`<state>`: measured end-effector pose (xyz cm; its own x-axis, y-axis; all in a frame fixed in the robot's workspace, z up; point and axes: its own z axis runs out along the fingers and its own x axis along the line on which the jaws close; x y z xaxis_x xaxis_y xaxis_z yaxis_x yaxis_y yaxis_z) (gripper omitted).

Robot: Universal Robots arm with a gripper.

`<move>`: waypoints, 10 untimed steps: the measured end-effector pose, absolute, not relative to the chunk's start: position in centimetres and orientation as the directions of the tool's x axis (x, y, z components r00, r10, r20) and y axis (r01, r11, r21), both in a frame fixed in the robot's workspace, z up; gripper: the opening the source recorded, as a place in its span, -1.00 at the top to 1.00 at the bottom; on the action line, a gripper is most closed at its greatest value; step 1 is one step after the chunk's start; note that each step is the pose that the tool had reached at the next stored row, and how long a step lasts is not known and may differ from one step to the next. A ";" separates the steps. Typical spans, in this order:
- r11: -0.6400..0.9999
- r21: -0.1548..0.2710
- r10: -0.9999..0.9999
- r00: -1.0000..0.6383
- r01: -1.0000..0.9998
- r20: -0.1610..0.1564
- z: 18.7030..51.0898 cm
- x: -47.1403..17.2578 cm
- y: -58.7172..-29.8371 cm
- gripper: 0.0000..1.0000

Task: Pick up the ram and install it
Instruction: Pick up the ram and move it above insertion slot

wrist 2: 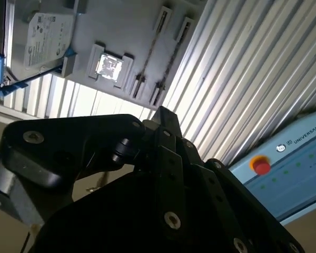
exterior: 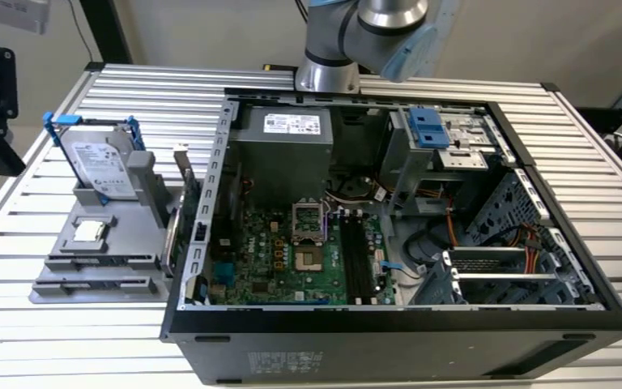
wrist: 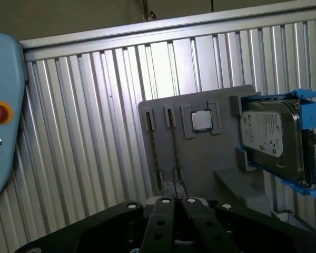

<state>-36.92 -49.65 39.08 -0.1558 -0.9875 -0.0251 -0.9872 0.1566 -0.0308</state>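
A: Entry one, nearest?
B: Listed: the end effector [wrist: 177,202], black, closed up narrow, nothing held. It is seen poised over the ribbed tabletop [wrist: 84,132], clear of it.

A: Entry two, the ram?
B: Listed: the ram [wrist: 153,150], a thin dark strip set on edge in a narrow slot of the grey holder [wrist: 200,158]. It is found just past the end effector's tip, apart from it and untouched. A like strip [wrist: 174,147] is lodged in the neighbouring slot, parallel.

A: Further on?
B: A processor chip [wrist: 202,120] is seated in a square recess beside the slots. After it, a hard drive [wrist: 268,139] in a blue bracket is propped at the holder's far end.

A: Beyond that?
B: In the exterior view, an open computer case [exterior: 398,340] is laid just beside the holder, toward the exterior view's right. The motherboard [exterior: 279,251] with its long black slots [exterior: 356,259] is exposed within.
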 end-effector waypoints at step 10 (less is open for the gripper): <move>0.115 -0.016 -0.989 -0.112 -0.993 -0.098 39.0 -36.9 -49.6 1.00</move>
<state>-36.93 -49.65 38.96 -0.1124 -0.9888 -0.0979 -0.9933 0.1146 -0.0162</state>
